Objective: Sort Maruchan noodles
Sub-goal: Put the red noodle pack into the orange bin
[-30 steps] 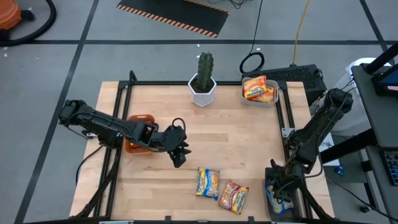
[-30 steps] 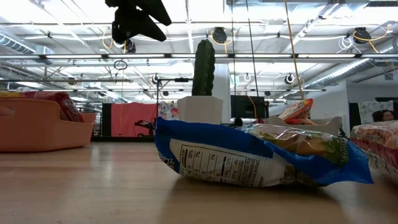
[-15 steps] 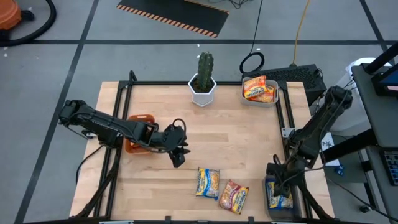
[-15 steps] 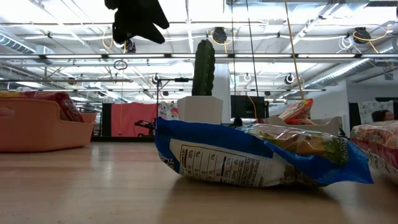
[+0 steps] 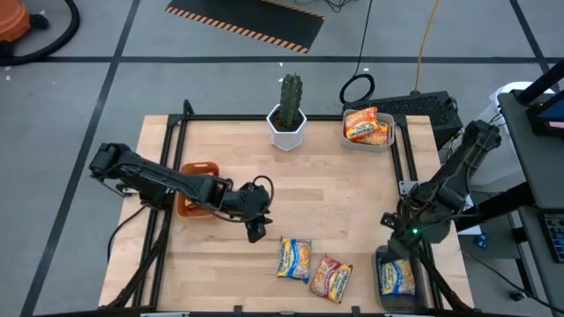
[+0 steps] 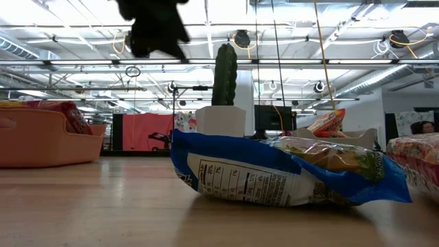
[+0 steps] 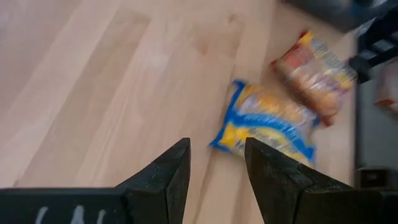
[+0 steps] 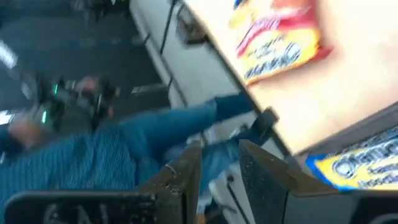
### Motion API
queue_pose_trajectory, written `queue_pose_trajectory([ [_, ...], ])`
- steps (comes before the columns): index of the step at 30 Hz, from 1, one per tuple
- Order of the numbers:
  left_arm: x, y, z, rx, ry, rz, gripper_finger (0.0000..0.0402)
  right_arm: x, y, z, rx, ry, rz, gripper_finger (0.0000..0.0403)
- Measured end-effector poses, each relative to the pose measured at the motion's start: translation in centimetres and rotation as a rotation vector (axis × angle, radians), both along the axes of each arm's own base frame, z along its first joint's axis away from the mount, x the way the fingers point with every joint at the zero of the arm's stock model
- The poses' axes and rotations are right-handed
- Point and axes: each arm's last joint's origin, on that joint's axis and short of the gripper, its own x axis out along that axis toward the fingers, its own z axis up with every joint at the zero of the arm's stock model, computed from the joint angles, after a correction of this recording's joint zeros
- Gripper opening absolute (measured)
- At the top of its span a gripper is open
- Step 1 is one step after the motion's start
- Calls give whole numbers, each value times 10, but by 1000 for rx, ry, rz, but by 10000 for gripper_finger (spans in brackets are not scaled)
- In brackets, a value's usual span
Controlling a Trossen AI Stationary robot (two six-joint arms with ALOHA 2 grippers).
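Note:
Two packets lie flat on the wood near the near edge: a blue-and-yellow packet (image 5: 294, 258) (image 7: 267, 127) (image 6: 274, 175) and a red-orange packet (image 5: 331, 277) (image 7: 314, 74). Another blue packet (image 5: 397, 277) lies in the bin at the near right corner. Orange packets (image 5: 366, 126) fill the grey bin at the far right. My left gripper (image 5: 256, 231) (image 7: 214, 155) hovers open and empty, left of the blue-and-yellow packet. My right gripper (image 5: 390, 231) (image 8: 221, 171) hangs open and empty above the corner bin.
An orange bin (image 5: 198, 189) (image 6: 48, 137) with a packet inside sits at the left, partly under my left arm. A potted cactus (image 5: 288, 110) (image 6: 224, 75) stands at the far edge. Bare wood spans the table's middle. Blue clothing of a person (image 8: 124, 162) shows beyond the table.
My right gripper has risen out of the near right bin and moved a little toward the far edge; the blue packet stays lying in the bin. My left gripper has moved slightly toward the near edge, closer to the blue-and-yellow packet.

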Motion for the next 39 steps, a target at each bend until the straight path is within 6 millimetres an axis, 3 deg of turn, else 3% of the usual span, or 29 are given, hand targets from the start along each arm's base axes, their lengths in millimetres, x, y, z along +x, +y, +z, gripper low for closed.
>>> queue_pose_trajectory([
  [8, 26, -7, -27, -40, -22, 15, 159, 40, -6, 16, -126, -18, 19, 100],
  [16, 37, -12, -24, -77, -130, 31, 159, 79, -15, -20, -251, 107, 273, 100],
  [24, 34, -20, -19, -94, -155, 12, 159, 114, -11, -53, -381, -59, 536, 131],
  [32, 30, -36, -18, -194, -149, 44, 159, 129, -3, -83, -501, -168, 758, 195],
  [39, 21, -58, -18, -212, -141, 11, 159, 123, -3, -107, -517, -132, 859, 210],
])
